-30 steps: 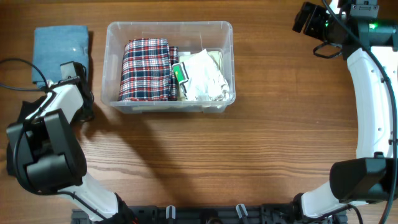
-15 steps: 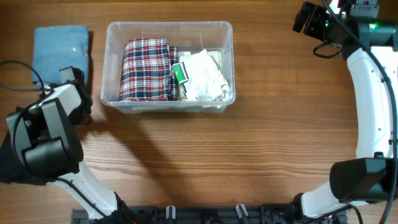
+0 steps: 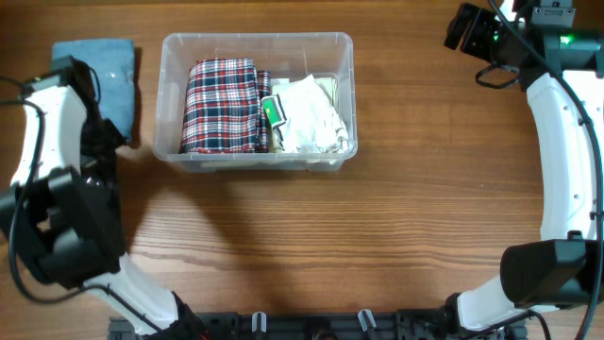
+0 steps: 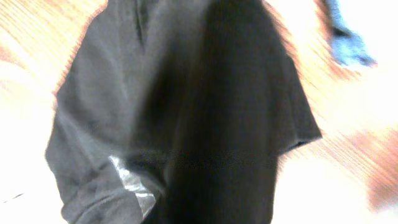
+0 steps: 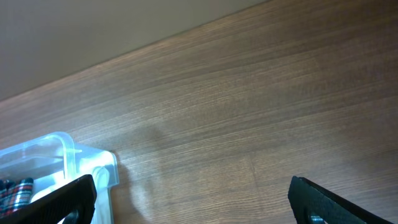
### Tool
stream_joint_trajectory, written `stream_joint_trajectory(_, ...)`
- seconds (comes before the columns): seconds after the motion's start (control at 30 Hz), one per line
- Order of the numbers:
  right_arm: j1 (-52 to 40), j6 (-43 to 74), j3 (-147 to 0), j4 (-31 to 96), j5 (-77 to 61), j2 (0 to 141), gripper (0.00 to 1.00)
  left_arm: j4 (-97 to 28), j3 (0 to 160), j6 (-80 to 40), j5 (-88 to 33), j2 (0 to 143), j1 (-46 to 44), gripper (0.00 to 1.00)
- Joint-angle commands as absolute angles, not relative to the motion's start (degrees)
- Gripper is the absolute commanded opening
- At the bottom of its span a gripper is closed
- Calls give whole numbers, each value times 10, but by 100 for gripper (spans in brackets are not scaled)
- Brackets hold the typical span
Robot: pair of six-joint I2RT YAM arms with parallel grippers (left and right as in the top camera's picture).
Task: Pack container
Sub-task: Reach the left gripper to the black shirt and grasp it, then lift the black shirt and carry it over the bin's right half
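Lifting the black cloth (image 3: 115, 71) beside the container (image 3: 170, 94). The left gripper (image 3: 99, 132) is closed on the cloth; shows the right gripper (image 5: 193, 194) spread.

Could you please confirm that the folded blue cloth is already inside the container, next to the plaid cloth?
Not quite. The blue cloth lies outside the container, on the table to the left of it. The plaid cloth is inside. The overhead view shows this.
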State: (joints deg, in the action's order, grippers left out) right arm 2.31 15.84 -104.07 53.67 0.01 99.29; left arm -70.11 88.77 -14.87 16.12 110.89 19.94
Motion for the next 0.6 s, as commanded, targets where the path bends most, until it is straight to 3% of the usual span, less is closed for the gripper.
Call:
stream_joint_trajectory(0.0, 22, 166, -1046, 536, -5, 992, 100, -728, 955, -109, 56, 988, 191, 4)
stream_joint_trajectory(0.4, 22, 166, -1046, 535, -5, 992, 100, -735, 960, 85, -183, 686, 148, 4)
stream_joint_trajectory(0.47, 22, 166, -1046, 536, -5, 992, 100, -719, 960, 139, -336, 679, 148, 4)
stream_joint_trajectory(0.57, 22, 166, -1046, 536, -5, 992, 100, -696, 960, 163, -453, 710, 148, 4)
